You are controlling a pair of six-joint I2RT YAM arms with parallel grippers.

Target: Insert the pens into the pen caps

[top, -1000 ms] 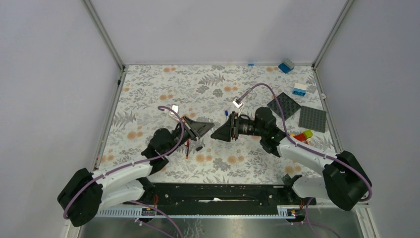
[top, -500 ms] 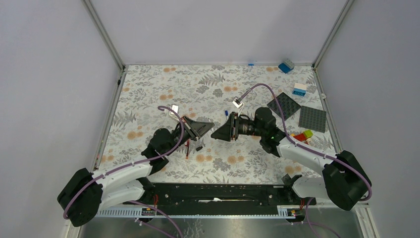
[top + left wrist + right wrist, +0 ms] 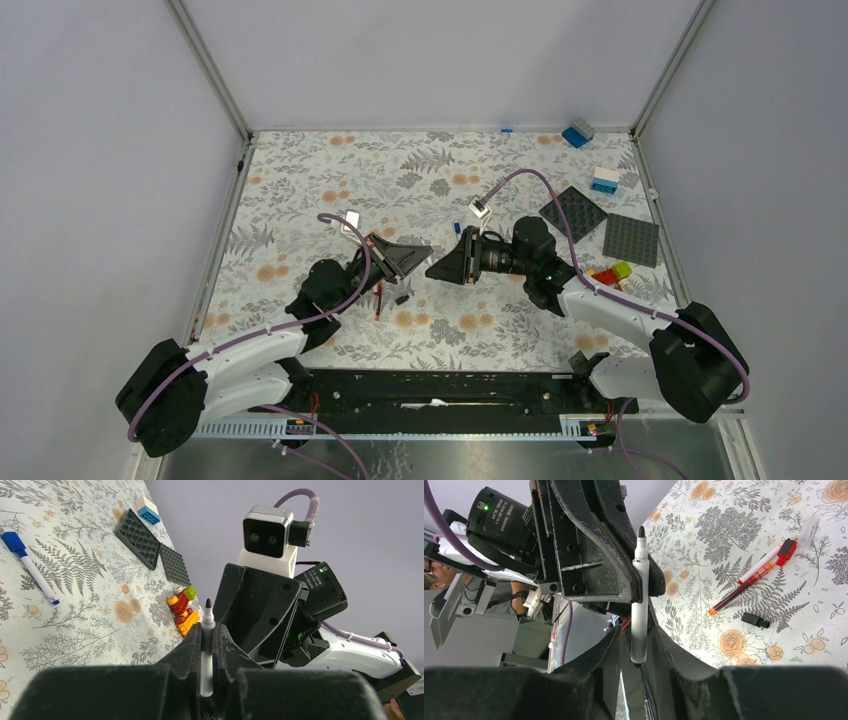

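My left gripper (image 3: pixel 207 632) is shut on a white pen (image 3: pixel 207 615) with a bare black tip, held crosswise above the table. It meets my right gripper (image 3: pixel 434 268) nose to nose at mid-table. In the right wrist view the right gripper (image 3: pixel 639 637) stands open, its jaws flanking the same pen's (image 3: pixel 640 600) rear end with a narrow gap. On the cloth lie a red pen (image 3: pixel 740 592), a white pen with a red cap (image 3: pixel 769 560) and a loose black pen cap (image 3: pixel 755 620). A white pen with a blue cap (image 3: pixel 31 567) lies further off.
Two dark baseplates (image 3: pixel 575 212) (image 3: pixel 631 240) and a cluster of red, yellow and green bricks (image 3: pixel 612 273) sit at the right. A blue brick (image 3: pixel 577 132) and a white-and-blue brick (image 3: pixel 604 180) lie near the back right corner. Walls enclose the floral cloth.
The right gripper's jaws have narrowed around the pen's rear end. Both arms have stayed almost in place, and the left gripper keeps its hold.
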